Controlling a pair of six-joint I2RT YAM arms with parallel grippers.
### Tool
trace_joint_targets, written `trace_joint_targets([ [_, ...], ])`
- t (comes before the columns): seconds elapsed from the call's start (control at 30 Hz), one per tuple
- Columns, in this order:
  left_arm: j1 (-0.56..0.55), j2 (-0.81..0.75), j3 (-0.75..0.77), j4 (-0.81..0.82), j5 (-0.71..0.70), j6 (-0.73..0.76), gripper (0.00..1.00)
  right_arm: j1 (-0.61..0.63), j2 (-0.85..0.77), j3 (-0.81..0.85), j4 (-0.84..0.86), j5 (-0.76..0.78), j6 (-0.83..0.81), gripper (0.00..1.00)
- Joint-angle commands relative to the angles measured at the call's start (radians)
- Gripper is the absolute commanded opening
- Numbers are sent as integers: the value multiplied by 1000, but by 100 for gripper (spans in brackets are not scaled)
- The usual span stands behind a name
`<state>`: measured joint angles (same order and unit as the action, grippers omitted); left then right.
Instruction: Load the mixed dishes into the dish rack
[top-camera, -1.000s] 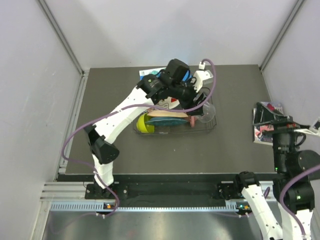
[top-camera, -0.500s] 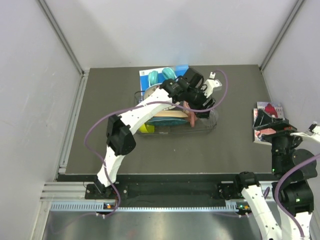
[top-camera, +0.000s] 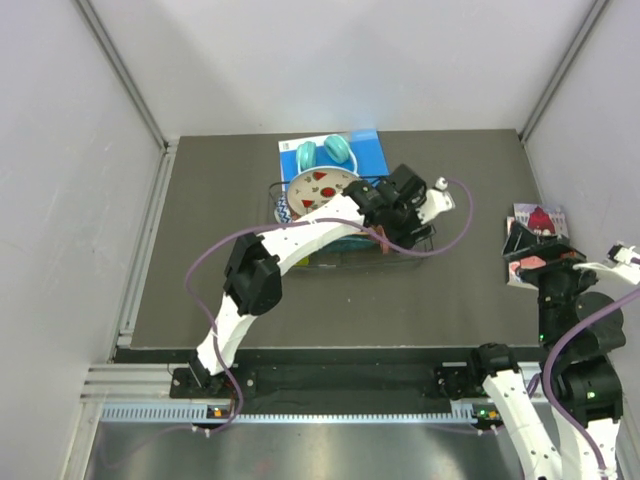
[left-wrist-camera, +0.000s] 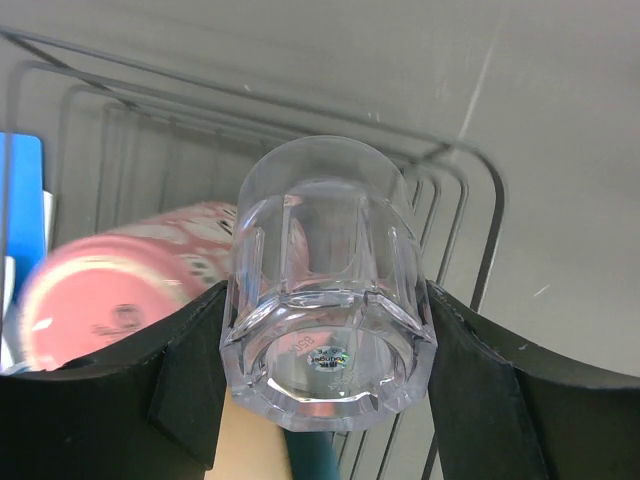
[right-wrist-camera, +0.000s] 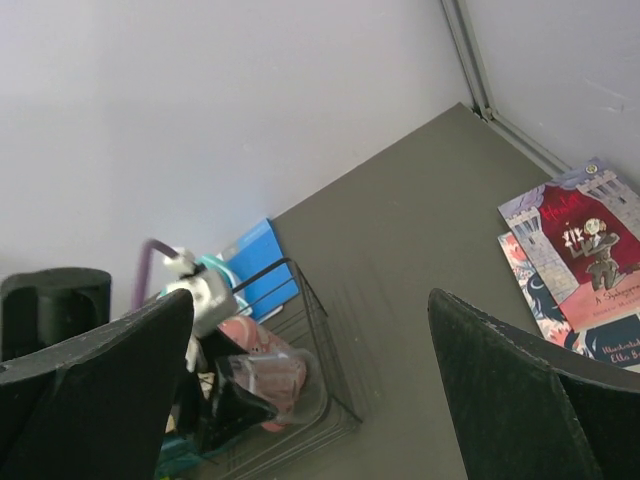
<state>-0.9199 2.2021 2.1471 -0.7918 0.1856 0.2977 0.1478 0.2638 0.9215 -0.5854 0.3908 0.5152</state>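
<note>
Reaching across the black wire dish rack (right-wrist-camera: 335, 400), left arm stretched long. Left gripper (left-wrist-camera: 328, 345) clamped on ribbed clear glass (left-wrist-camera: 325, 270) over rack's right end, beside pink patterned mug (left-wrist-camera: 100, 290). Bare dark table (top-camera: 470, 285) right of rack. Right gripper (right-wrist-camera: 312, 350) spread wide, empty, near illustrated magazines (right-wrist-camera: 580, 250).

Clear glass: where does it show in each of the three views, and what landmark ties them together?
Top external: cannot be made out; the left gripper covers it at the right end of the dish rack.
Left wrist: the clear glass fills the centre, clamped between the jaws.
Right wrist: lower left, at the rack's end, in the left gripper.
Shared landmark: the dish rack's black wires.
</note>
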Motion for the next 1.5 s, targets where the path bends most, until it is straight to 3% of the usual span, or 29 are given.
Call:
trace_joint_targets([
  [0.0, -69, -64, -72, 57, -172, 150, 0, -1, 8, -12, 15, -10, -12, 100],
  [0.83, -139, -18, -79, -53, -320, 279, 0, 3, 8, -41, 9, -38, -3, 100],
  [1.17, -142, -9, -79, -63, -302, 282, 0, 4, 9, -46, 9, -49, 3, 100],
  [1.23, -145, 7, -67, -64, -288, 282, 10, 3, 11, -44, 7, -47, 3, 100],
  [1.27, -146, 28, -55, -72, -281, 282, 45, 1, 12, -42, 3, -47, -4, 100],
  [1.37, -151, 48, -23, -74, -279, 259, 99, 4, 8, -38, 1, -46, -10, 100],
  [1.47, -149, 10, -58, -17, -285, 248, 99, 3, 5, -42, -4, -50, -15, 100],
])
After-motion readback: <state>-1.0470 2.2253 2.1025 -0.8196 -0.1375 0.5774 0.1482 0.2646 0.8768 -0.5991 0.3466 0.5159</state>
